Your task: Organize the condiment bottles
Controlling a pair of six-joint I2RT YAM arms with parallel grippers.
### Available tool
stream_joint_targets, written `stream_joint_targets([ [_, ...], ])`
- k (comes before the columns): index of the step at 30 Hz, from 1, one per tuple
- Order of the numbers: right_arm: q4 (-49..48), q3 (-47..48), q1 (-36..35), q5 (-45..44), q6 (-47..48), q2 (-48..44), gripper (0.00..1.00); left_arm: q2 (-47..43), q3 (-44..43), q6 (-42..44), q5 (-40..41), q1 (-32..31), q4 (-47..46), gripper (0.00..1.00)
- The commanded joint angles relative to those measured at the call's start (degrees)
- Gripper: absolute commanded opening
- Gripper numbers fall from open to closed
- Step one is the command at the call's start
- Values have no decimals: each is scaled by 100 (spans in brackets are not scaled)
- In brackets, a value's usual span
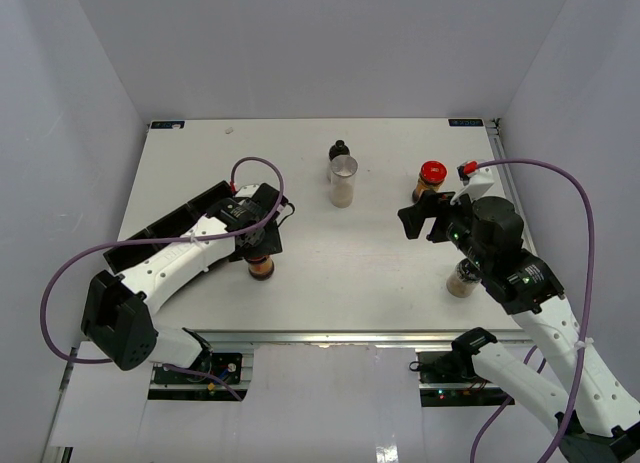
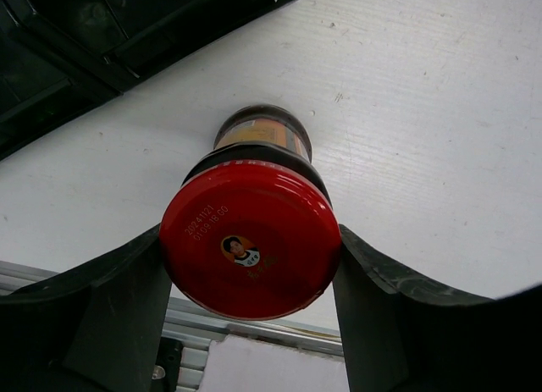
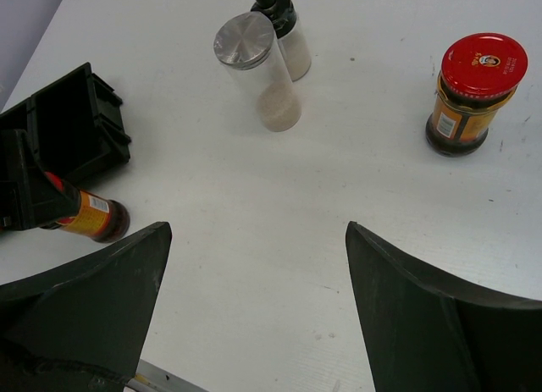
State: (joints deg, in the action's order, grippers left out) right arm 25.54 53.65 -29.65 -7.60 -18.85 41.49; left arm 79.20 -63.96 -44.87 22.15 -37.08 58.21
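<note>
Left end effector (image 2: 251, 265) clamps a jar (image 2: 250, 231) by the tabletop's (image 2: 440, 113) six-o'clock edge, open room at three o'clock; cap code (image 2: 207, 223) legible; right end effector (image 3: 256, 240) apart.

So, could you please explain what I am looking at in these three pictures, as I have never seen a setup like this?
These are two robot arms bolted to a white table. One picture looks down from above; the other two come from cameras on each wrist, so the dark shapes at their bottom edges are that arm's own fingers. The left tool grips the cap of a red-capped jar standing on the table near a black tray. The right tool is open and holds nothing. Farther back stand a second red-capped jar, a silver-capped jar and a black-capped bottle; a pale jar stands by the right arm.
</note>
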Motion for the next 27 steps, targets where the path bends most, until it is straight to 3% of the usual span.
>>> stream_joint_targets([
  [1,-164,68,-15,-119,83,-119,90,-57,85,-95,49,34,133,16],
  [2,-160,81,-15,-118,82,-126,90,-90,56,-77,75,34,162,3],
  [4,-148,107,-15,-112,76,-139,90,-135,-33,-52,171,34,302,0],
  [9,-146,158,-21,-72,9,-141,90,-410,-842,-262,591,34,654,0],
  [14,-103,215,-23,-14,-23,-166,90,-230,-2262,-347,1190,243,1214,0],
  [20,-20,225,-15,-124,27,-256,90,242,-3031,45,964,1222,1095,0],
  [27,83,149,-23,-335,238,-333,90,67,-3167,358,717,2884,848,0],
])
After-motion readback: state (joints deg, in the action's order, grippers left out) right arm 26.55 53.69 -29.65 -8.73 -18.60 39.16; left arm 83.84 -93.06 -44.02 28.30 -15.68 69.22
